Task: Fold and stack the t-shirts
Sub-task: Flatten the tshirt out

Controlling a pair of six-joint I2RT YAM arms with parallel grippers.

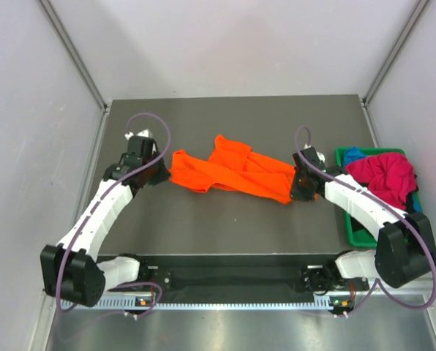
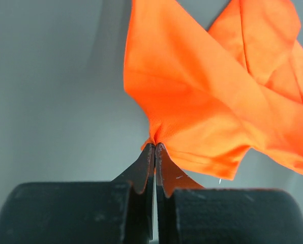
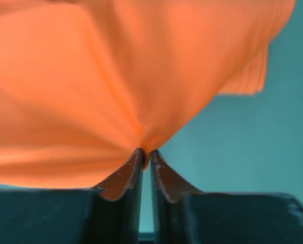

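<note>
— What is your green bin (image 1: pixel 355 232) holding?
— Crumpled magenta t-shirt (image 1: pixel 385 179) and blue t-shirt (image 1: pixel 353 154), beside your right gripper (image 3: pixel 145 152). It and your left gripper (image 2: pixel 155 146) are clamping tight on the creased orange t-shirt (image 1: pixel 232 172) stretching between them.

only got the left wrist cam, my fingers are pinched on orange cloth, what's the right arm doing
observer: the right gripper is pinched shut on the opposite end of the same orange t-shirt.
operator: is the shirt flat
observer: no, it is bunched and twisted across the middle of the table.
operator: where are the other shirts
observer: a magenta-red t-shirt and a blue t-shirt are heaped in the green bin on the right side of the table.
</note>
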